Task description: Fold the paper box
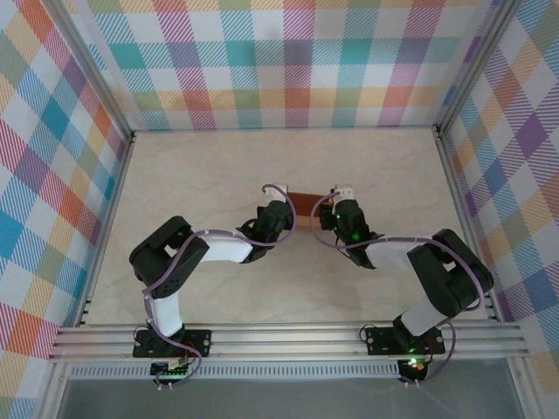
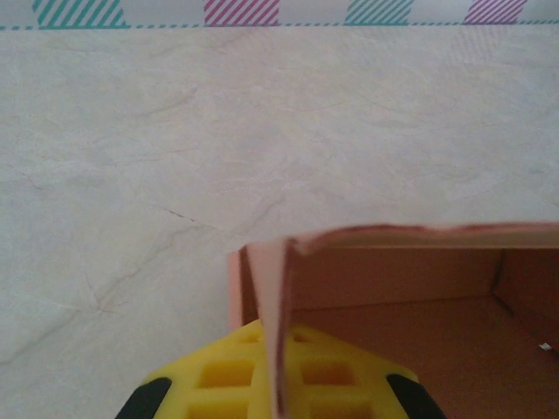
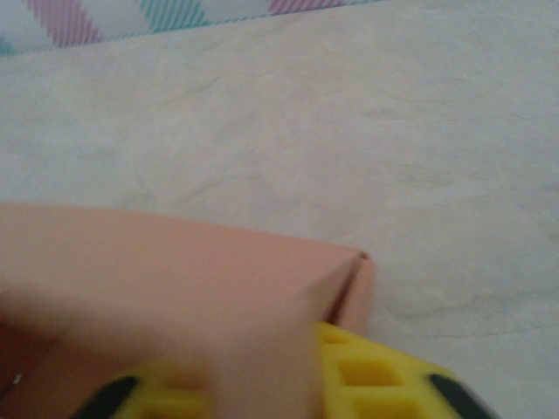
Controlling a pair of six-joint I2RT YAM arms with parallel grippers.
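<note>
At mid-counter (image 1: 218, 166), between the two wrists, sits the paper box (image 1: 306, 208), partly formed, its hollow inside open to my left wrist view. On the left, the left gripper (image 2: 278, 371) has its jaws pressed together on an upright side flap (image 2: 272, 297), whose edge rises between the yellow pads (image 2: 218, 377). On the right, the right gripper (image 3: 279, 384) sits at the box's other end, where blurred card lies across it. I cannot tell whether those jaws pinch the wall or stand apart. I'd treat the left pinch as my anchor and fold the right end slowly along its crease, so the thin card doesn't buckle.
</note>
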